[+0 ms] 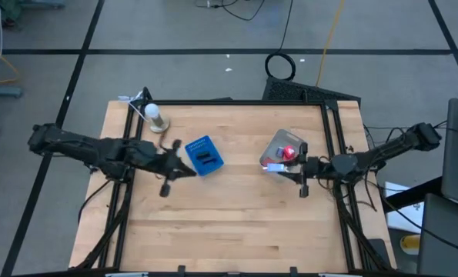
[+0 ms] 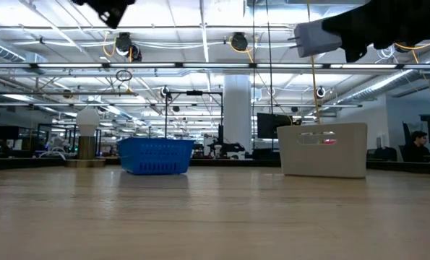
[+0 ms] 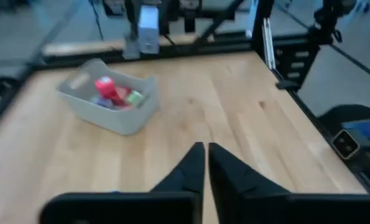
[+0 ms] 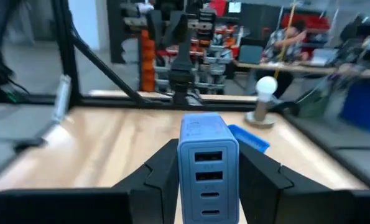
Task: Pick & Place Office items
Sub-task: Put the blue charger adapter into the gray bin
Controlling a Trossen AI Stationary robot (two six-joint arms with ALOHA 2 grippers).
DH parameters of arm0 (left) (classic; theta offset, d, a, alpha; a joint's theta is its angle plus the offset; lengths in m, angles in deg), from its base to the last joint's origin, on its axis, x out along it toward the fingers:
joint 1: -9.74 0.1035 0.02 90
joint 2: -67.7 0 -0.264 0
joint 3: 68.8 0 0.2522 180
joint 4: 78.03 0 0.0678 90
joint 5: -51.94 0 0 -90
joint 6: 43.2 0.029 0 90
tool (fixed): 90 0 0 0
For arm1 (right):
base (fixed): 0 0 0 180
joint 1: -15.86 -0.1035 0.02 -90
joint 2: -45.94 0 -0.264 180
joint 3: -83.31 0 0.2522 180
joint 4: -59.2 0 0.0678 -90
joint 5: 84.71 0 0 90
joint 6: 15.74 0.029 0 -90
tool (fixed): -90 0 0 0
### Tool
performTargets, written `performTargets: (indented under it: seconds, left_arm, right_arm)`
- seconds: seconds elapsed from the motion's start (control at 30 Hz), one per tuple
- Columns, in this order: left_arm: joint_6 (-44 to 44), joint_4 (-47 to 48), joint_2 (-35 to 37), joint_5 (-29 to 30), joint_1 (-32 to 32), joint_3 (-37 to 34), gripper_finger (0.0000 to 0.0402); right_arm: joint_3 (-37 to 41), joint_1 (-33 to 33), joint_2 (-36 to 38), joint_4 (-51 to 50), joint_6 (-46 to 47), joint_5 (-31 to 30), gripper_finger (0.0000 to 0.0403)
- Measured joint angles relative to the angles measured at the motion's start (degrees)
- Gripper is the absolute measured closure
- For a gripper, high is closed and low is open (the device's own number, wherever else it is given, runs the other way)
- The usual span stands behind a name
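Observation:
A pale blue charger block (image 4: 208, 168) with several ports hangs high over the table, with my right gripper (image 4: 208, 149) shut on it, beside the light grey tub (image 1: 279, 142). The tub stands on its base at the table's right and holds red (image 3: 105, 86) and green (image 3: 134, 96) office items. The blue tray (image 1: 203, 154) sits mid-table with a black piece (image 1: 205, 158) inside. My left gripper (image 3: 204, 154) is shut on nothing, raised just left of the tray (image 2: 155, 155). My right gripper pinches the charger block by its two side faces (image 4: 188, 183) between its two fingers (image 4: 160, 180). The fingers come level from the table's right. The block is lifted well clear of the table, its pronged end (image 2: 299, 40) toward the table's left.
A white bulb-shaped object on a small stand (image 1: 156, 117) sits at the far left corner. Black frame rails (image 1: 332, 131) run along the table's edges. Bare wood (image 1: 229, 223) fills the near half.

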Motion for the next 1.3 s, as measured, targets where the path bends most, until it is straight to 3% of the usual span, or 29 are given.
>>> performTargets:
  seconds: [0.23, 0.5, 0.9, 1.3]
  left_arm:
    - [3.79, -4.85, 15.90, 6.44, 0.89, -12.29, 0.0391]
    - [3.83, -6.97, 29.09, 6.59, 3.11, -22.31, 0.0398]
    - [-0.23, -7.50, 38.55, 2.68, 6.98, -31.14, 0.0396]
    - [0.53, -9.90, 45.52, 1.96, 7.26, -36.59, 0.0395]
  right_arm:
    - [2.87, 3.04, 9.60, -4.44, 7.54, 1.05, 0.0288]
    - [6.53, 5.47, 18.68, -10.97, 12.79, 3.76, 0.0288]
    - [12.09, 6.83, 26.90, -10.81, 14.22, 3.98, 0.0288]
    - [13.25, 6.98, 28.86, -10.87, 14.11, 3.56, 0.0288]
